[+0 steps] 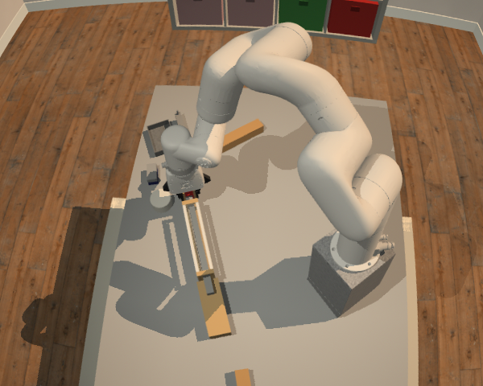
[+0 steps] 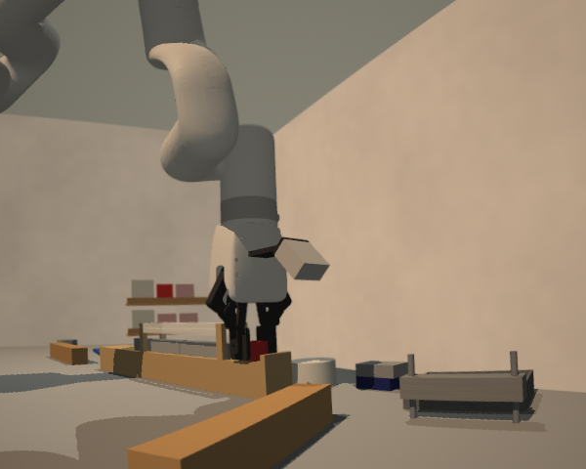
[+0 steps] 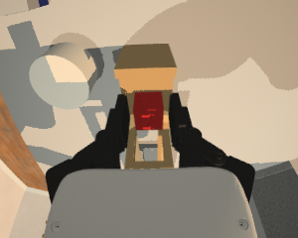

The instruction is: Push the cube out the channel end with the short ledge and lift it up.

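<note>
The red cube (image 1: 188, 194) (image 2: 258, 350) (image 3: 149, 111) sits on the short wooden ledge at the far end of the long channel (image 1: 198, 236), just behind the raised lip (image 3: 145, 66) (image 2: 278, 370). My gripper (image 1: 187, 191) (image 2: 252, 348) (image 3: 148, 105) has come straight down over it and is partly open. Its two black fingers stand one on each side of the cube, low at cube height. In the wrist view a small gap shows between each finger and the cube. The cube rests on the ledge.
A white round dish (image 1: 162, 200) (image 2: 315, 369) and a blue and grey box (image 1: 152, 176) (image 2: 381, 374) lie left of the ledge. A grey tray with posts (image 1: 160, 134) (image 2: 467, 386) stands beyond them. A loose tan bar (image 1: 242, 133) (image 2: 232, 434) lies to the right. A tan plank (image 1: 213, 305) sits at the channel's near end.
</note>
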`<state>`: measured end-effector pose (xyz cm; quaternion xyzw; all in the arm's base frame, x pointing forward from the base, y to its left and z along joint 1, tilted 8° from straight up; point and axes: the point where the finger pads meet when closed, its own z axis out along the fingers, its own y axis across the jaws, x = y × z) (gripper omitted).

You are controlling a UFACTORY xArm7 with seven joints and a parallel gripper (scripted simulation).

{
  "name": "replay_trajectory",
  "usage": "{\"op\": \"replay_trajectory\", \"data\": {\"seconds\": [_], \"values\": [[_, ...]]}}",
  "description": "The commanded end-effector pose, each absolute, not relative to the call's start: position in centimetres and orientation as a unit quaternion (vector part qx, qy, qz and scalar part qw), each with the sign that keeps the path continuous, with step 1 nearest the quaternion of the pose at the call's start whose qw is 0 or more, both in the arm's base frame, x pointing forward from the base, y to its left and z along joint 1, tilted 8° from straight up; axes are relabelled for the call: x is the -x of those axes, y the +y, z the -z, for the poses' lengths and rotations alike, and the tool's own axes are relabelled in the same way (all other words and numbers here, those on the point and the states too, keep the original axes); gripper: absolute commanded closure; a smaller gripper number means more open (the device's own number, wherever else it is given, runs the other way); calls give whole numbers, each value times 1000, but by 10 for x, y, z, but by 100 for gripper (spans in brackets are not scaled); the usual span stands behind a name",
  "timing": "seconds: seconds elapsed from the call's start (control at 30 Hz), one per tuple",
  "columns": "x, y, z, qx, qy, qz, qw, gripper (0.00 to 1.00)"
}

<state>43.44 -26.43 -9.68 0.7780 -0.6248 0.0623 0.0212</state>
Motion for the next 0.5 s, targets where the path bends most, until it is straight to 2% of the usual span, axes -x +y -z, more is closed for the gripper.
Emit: {"op": "replay_trajectory", "data": {"seconds": [0.0, 0.3, 0.33, 0.47], "values": [[-436, -265, 95, -778, -625, -65, 21, 57], [-436, -265, 95, -778, -625, -65, 21, 57], [-436, -265, 95, -778, -625, -65, 21, 100], [-436, -265, 95, -778, -625, -65, 21, 100]]}}
